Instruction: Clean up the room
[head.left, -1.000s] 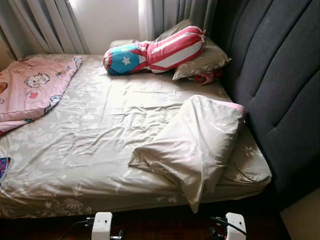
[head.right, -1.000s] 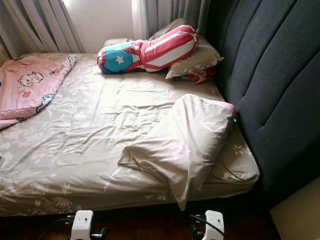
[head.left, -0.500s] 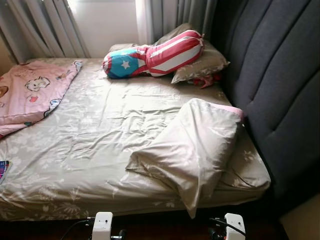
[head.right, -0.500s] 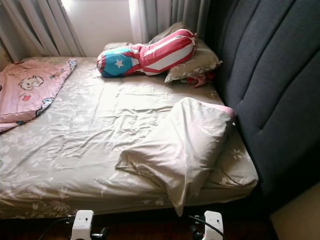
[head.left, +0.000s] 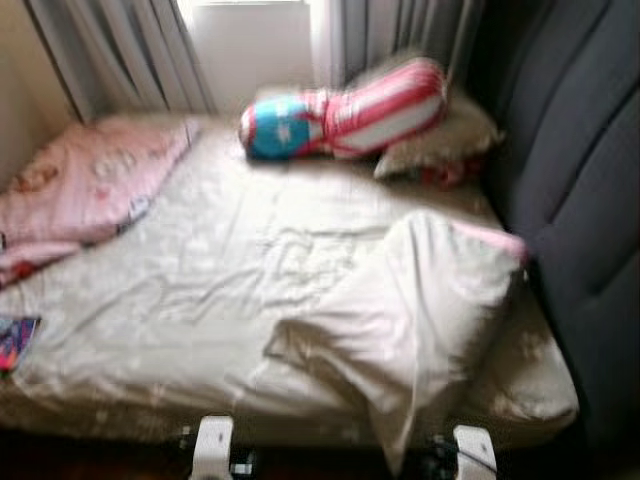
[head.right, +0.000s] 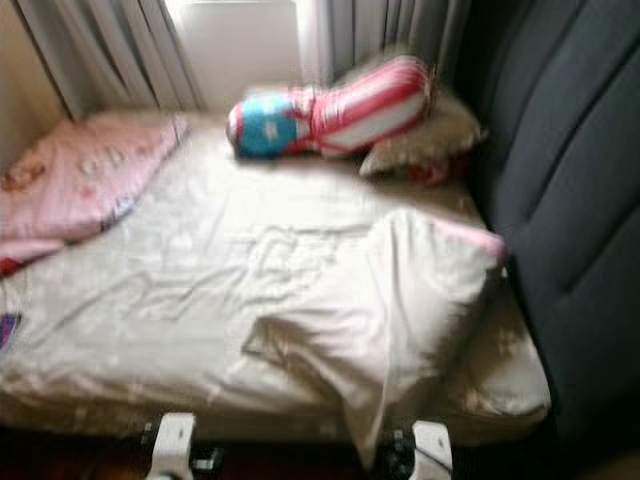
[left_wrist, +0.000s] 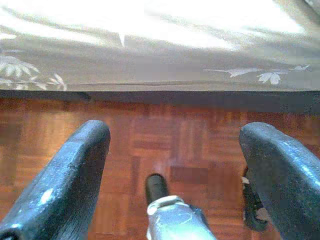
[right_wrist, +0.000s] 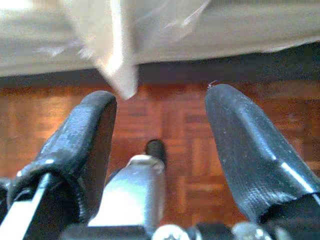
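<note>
Little looks tidied yet: the pillow (head.left: 410, 315) lies askew at the bed's (head.left: 200, 300) four o'clock corner, pink blanket (head.left: 90, 185) bunched at ten o'clock, while left gripper (left_wrist: 172, 165) and right gripper (right_wrist: 160, 150) hang wide, empty.

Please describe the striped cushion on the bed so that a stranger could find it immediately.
Look at the far end of the bed, near the window curtains. The long cushion lies there, leaning on a beige pillow. It alone has red and white stripes with a blue end.
</note>
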